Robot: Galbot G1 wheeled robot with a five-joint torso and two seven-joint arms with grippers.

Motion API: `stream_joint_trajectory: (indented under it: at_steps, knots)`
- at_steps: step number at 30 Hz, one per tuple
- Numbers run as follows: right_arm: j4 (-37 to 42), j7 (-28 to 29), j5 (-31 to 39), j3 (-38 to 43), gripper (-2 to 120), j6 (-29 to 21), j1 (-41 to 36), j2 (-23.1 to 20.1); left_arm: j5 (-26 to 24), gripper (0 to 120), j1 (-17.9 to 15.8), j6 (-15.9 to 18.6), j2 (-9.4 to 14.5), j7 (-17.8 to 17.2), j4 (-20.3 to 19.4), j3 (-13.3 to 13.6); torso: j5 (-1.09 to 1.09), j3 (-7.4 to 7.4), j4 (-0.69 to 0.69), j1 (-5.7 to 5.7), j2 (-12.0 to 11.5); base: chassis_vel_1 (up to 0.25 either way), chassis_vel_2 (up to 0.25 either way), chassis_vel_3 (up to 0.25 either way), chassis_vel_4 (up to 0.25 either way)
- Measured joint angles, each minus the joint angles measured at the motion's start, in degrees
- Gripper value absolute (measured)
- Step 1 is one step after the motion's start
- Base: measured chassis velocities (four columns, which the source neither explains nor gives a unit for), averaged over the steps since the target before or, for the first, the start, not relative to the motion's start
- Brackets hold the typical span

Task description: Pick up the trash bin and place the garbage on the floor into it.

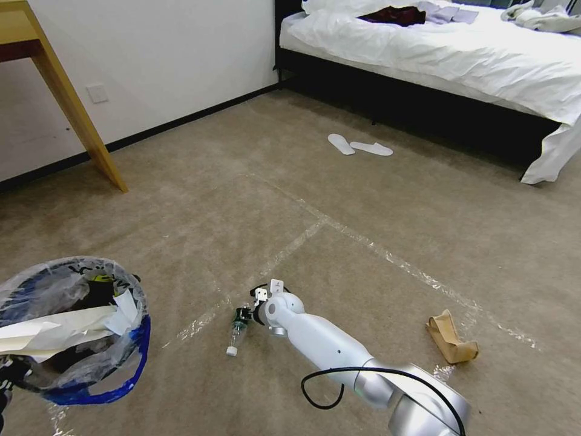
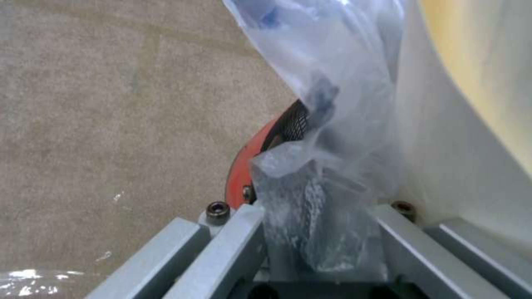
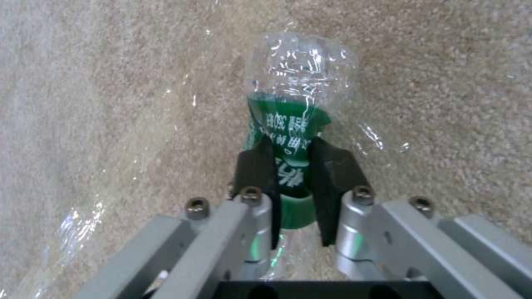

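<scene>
The trash bin [image 1: 72, 330] hangs at the lower left of the head view, its clear blue-edged bag holding white paper and dark scraps. In the left wrist view my left gripper [image 2: 316, 232] is shut on the bin's thin plastic bag. A small clear bottle with a green label [image 1: 237, 332] lies on the carpet floor [image 1: 363, 242] beside a tape line. My right gripper [image 3: 291, 166] is shut on the bottle [image 3: 288, 120], its black pads pinching the label. A crumpled brown paper bag [image 1: 451, 339] lies to the right of the arm.
A pair of white slippers [image 1: 358, 145] lies farther off near the bed [image 1: 460, 54] at the upper right. A wooden table leg [image 1: 78, 115] stands at the left by the wall. Open carpet stretches between them.
</scene>
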Motion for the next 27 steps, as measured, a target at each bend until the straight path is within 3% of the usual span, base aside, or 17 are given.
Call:
stream_joint_trajectory:
  at_steps: [17, 25, 27]
  knots:
    - [6.95, 4.17, 2.55, 0.97, 8, -1.61, -0.84, -0.01, 0.34, 0, -0.25, 0.03, 0.26, -0.05, 1.17, 0.31, -0.01, 0.01, 0.00, 0.00, 0.00, 0.000, 0.000, 0.000, 0.000]
    - [16.31, 6.11, 5.40, 2.37, 8, -1.81, -0.82, -0.37, 0.11, 0, -0.71, 0.17, 0.77, -0.24, 2.06, 0.32, 0.01, 0.00, 0.02, 0.00, 0.00, 0.000, 0.000, 0.000, 0.000]
    - [20.89, 7.59, 6.07, 3.03, 8, -1.78, -1.12, -3.05, 0.13, 0, -1.05, 0.18, 0.83, -0.27, 2.38, 0.65, 0.00, 0.01, 0.02, 0.00, 0.00, 0.000, 0.000, 0.000, 0.000]
